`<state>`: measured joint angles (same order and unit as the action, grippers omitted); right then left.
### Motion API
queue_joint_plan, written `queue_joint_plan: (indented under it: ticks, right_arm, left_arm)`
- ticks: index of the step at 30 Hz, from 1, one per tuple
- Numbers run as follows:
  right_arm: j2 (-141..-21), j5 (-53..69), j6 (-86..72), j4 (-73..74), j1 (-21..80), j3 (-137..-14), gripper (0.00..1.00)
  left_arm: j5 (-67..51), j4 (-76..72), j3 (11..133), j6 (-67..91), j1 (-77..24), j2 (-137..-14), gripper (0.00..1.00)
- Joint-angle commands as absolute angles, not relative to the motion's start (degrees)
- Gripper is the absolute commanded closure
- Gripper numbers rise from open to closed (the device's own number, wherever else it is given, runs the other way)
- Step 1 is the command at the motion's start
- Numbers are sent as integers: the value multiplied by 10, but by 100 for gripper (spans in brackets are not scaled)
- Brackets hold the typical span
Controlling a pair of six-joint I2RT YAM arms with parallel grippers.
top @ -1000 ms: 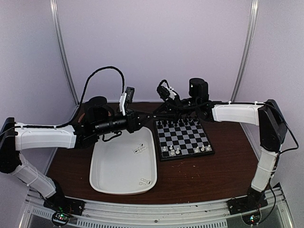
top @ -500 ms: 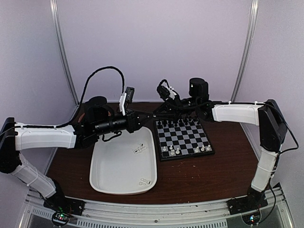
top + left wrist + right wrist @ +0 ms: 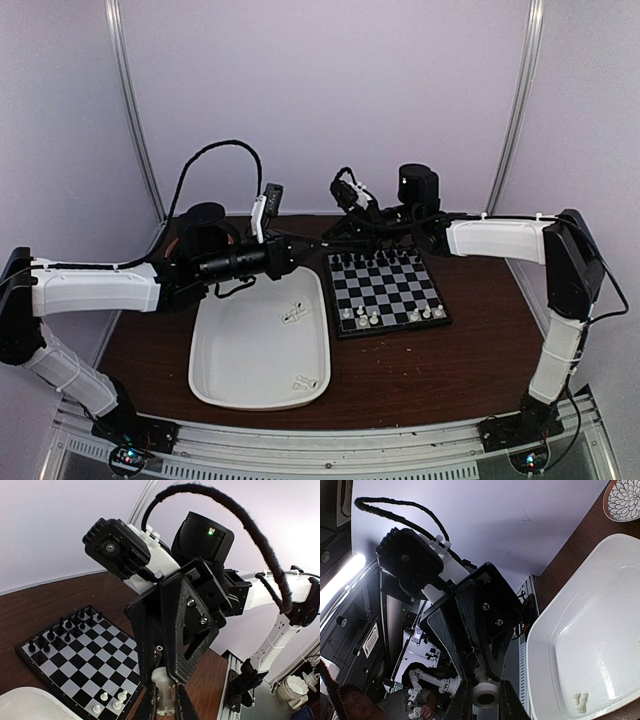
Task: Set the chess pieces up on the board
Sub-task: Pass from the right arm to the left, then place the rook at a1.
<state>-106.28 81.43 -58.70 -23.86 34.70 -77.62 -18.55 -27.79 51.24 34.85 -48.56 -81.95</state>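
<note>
Evidently this is a handover step: the left pincer (image 3: 162, 706) is nipped onto a small white plastic chess piece (image 3: 161, 689), and the right pincer (image 3: 485, 702) likewise clamps the same white chessman (image 3: 485, 694), its type unclear. Both hang off the black-and-pale checkered square board (image 3: 388, 290), by its far-left side. Next should come lowering it upright onto a vacant near-row square.

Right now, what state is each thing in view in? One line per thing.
left gripper: shut on a white piece.
right gripper: shut on the same white piece.
board: flat, black pieces far side, some white ones near side.
tray: holds loose white pieces.
</note>
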Motion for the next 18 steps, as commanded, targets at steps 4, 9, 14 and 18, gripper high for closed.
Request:
queue_joint_plan:
  ticks: [4,9,14,18]
  right_arm:
    - [-1044,821,-548,-222,314,-776,65]
    - [-1010,796,-330,25,219,-784,46]
    - [-978,649,34,428,142,-846,45]
    - [-936,502,149,499,115,-825,44]
  left_arm:
    - [-199,-188,563,310,-480,-820,93]
    - [-196,-31,650,260,-481,-851,95]
    - [-211,180,789,193,-481,-937,95]
    - [-230,323,903,159,-484,-1020,96]
